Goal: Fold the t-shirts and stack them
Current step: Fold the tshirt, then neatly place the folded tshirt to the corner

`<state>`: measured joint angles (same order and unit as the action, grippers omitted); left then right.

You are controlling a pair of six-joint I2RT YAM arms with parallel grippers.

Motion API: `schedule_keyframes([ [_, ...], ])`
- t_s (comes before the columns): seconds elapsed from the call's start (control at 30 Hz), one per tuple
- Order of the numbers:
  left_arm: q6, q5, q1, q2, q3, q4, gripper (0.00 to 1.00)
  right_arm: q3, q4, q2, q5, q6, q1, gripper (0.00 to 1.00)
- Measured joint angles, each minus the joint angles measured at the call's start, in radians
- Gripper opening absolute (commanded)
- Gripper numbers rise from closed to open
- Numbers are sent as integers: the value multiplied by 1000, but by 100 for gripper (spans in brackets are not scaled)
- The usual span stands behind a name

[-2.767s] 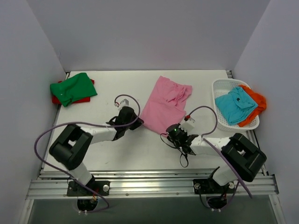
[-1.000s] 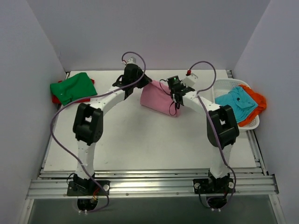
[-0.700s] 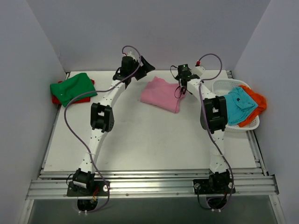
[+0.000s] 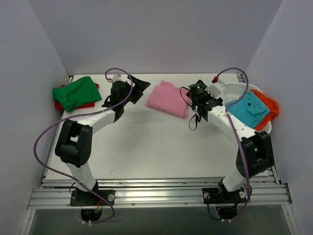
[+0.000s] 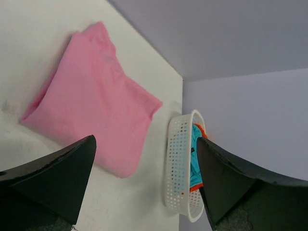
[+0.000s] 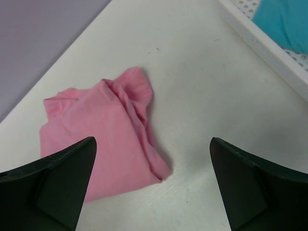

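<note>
Pink t-shirt [image 4: 168, 99]: folded, lying far-centre on table [image 4: 146, 147] between left gripper [image 4: 139, 87] and right gripper [image 6: 151, 139], both spread wide, empty; judged light, limp, easily unfolded; pinch opposite folded edges

The pink t-shirt [image 4: 168, 99], earlier spread flat at centre frame, is now folded over at upper centre. The left claw [image 4: 141, 84] and right claw [image 4: 193, 100], previously clamped on it, are opened and drawn back.
</note>
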<state>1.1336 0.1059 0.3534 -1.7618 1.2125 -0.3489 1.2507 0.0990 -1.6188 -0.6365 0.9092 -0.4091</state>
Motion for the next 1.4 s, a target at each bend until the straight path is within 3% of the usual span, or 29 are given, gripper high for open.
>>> schedule_keyframes([
  [0.27, 183, -72, 162, -311, -21, -61, 94, -202, 3, 263, -2, 10, 4, 100],
  [0.43, 281, -131, 199, -364, -18, -137, 94, -225, 2, 407, -16, 9, 4, 100],
  [0.73, 354, -224, 212, -464, 113, -127, 94, -288, -5, 442, -14, 4, 15, 100],
  [0.8, 355, -234, 212, -499, 172, -111, 99, -289, -7, 436, -10, 2, 20, 100],
  [0.83, 354, -237, 212, -519, 205, -103, 89, -289, -12, 434, -7, 1, 24, 100],
  [0.87, 352, -240, 210, -548, 257, -87, 63, -289, -16, 432, -3, 0, 30, 100],
  [0.9, 347, -242, 209, -575, 302, -69, 48, -290, -21, 431, -2, -2, 35, 100],
  [0.97, 317, -235, 202, -640, 395, -31, 3, -291, -31, 431, 2, -4, 45, 100],
  [1.17, 179, -63, 130, -832, 725, 104, 2, -317, -52, 439, 11, -11, 71, 100],
  [1.4, -216, 45, -40, -925, 1172, 574, 2, -346, -111, 458, 48, -12, 84, 100],
])
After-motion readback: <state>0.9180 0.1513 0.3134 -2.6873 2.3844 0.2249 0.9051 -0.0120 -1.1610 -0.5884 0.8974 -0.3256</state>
